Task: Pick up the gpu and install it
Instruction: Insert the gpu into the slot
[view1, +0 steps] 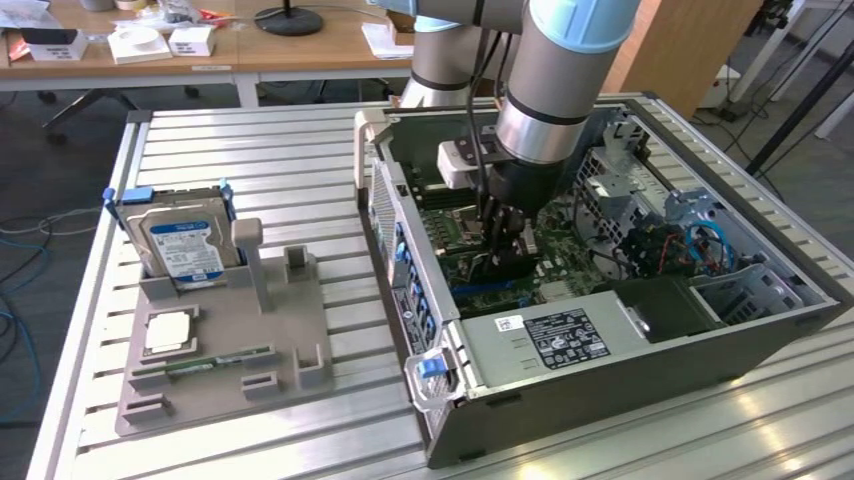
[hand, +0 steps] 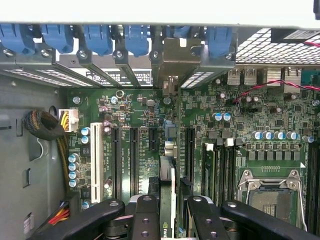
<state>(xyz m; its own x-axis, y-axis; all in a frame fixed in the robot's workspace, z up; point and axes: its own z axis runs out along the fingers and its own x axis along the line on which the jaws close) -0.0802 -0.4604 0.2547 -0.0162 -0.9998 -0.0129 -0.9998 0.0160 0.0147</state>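
The gpu (hand: 173, 150) shows edge-on as a thin dark card standing upright over the green motherboard (hand: 250, 120). It lies along a black expansion slot, and its silvery bracket (hand: 176, 56) is up against the case's rear slot openings. My gripper (hand: 172, 215) is shut on the card's near end, with black fingers (hand: 145, 215) on both sides of it. In the exterior view the gripper (view1: 505, 240) reaches straight down into the open computer case (view1: 587, 390), with the gpu (view1: 502, 268) dark below it. I cannot tell whether the card is fully seated in the slot.
Blue slot latches (hand: 95, 37) line the rear wall. A white slot (hand: 96, 155), cables (hand: 45, 127) and the CPU socket (hand: 270, 192) flank the card. Outside the case, a grey fixture (view1: 227, 345) holds a hard drive (view1: 184, 248) and a green memory stick (view1: 220, 360).
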